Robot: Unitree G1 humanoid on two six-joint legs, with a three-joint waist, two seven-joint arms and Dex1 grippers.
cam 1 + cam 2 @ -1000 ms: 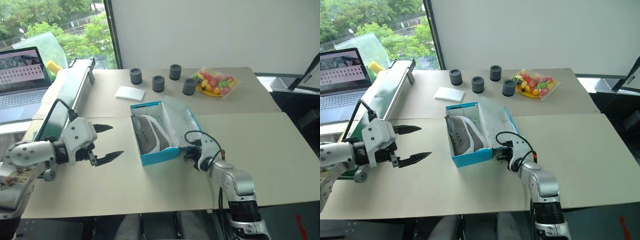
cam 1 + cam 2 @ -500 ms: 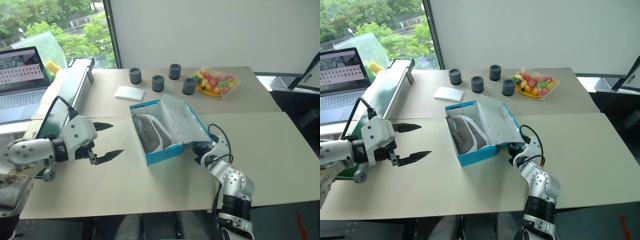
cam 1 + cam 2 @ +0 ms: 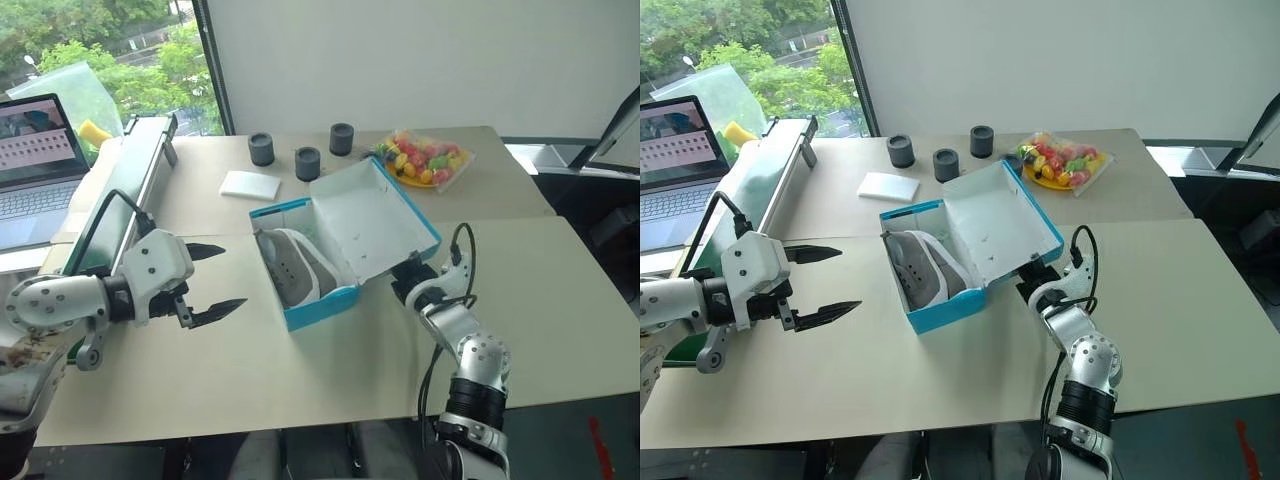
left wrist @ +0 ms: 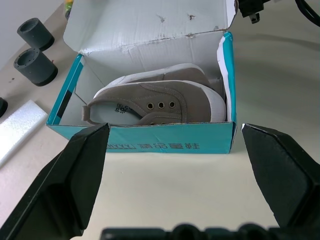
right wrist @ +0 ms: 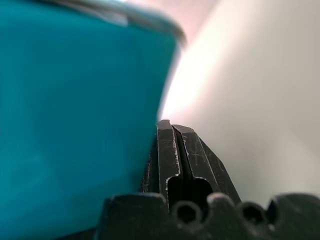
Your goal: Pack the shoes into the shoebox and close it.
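Shoebox (image 3: 318, 300) sits mid-surface (image 3: 250, 370), shoes (image 4: 160, 100) already inside, toe to one end, white soles against the wall. Lid (image 3: 370, 225) stands half raised, white inside facing the box opening, hinged on the box's far right side.

Right claw (image 3: 1038, 280) is clenched, empty, pressed under the lid's outer blue face near its free corner. It props the lid by contact alone, no grip.

Risks, as judgement:
- The lid could slip off the closed fingertips and flop back open onto the surface, since nothing pinches it.
- Pushing at one corner may twist the cardboard or skid the light box toward the left claw rather than folding the lid over.
- The shoes look to sit high near the rim; the lid may catch on the heel and not seat flat.

Left claw (image 3: 205, 285) is released wide, hovering beside the box's near-left side, apart from it, not bracing it.

Around: white pad (image 3: 250, 184) just behind the box, four dark cylinders (image 3: 307, 162) further back, a bag of coloured sweets (image 3: 425, 162) back right, a laptop (image 3: 35, 170) and a long green-black tray (image 3: 125, 190) at left. None of it sits in the lid's swing path.
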